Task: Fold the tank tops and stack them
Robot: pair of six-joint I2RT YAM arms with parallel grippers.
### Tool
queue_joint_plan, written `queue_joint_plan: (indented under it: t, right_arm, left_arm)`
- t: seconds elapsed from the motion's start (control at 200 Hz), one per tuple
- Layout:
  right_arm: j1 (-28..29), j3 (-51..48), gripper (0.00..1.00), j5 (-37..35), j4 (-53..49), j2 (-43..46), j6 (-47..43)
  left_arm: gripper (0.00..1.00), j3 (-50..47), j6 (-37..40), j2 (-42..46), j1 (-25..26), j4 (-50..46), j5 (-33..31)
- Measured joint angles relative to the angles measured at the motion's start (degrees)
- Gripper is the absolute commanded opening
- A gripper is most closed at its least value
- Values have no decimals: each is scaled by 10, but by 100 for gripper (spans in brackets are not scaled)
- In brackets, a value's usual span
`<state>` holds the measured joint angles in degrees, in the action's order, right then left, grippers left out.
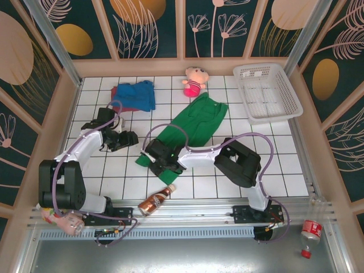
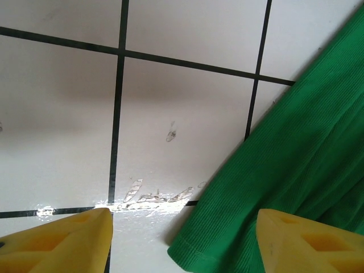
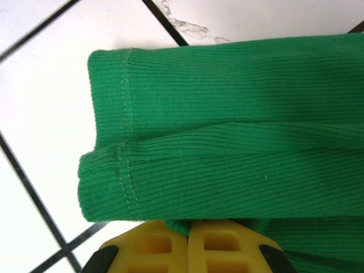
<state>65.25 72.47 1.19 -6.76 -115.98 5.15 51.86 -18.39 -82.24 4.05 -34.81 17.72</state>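
Right gripper (image 3: 188, 239) clamps the near hem of the green tank top (image 3: 227, 131), mid tabletop (image 1: 284, 165) (fold starting); left gripper (image 2: 183, 233) hangs beside, fingers apart. Next, likely: carry hem toward neckline.

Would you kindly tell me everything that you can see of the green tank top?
The green tank top is a bright green, finely ribbed knit with a stitched hem. It lies slantwise on the tiled table, its far end near the pink doll, its near end toward the left. There the cloth is doubled into soft layers, and the right claw is shut on that end. The open left claw hangs beside a hem corner, not touching it.
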Motion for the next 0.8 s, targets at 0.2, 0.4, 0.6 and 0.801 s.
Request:
queue_joint_plan:
  t: [0.2,0.4,0.6,0.801]
  right_arm:
    - [-40,-12,0,125,26,24,44]
    - [-112,-48,0,263,90,78,102]
    - [-201,-79,0,385,133,90,141]
    - [-269,-82,0,469,144,88,155]
  left_arm:
    - [67,40,4,-2,0,-13,-9]
    - [67,82,3,-2,0,-16,-1]
    - [66,106,3,-8,0,-29,14]
    - [66,126,3,-19,0,-38,29]
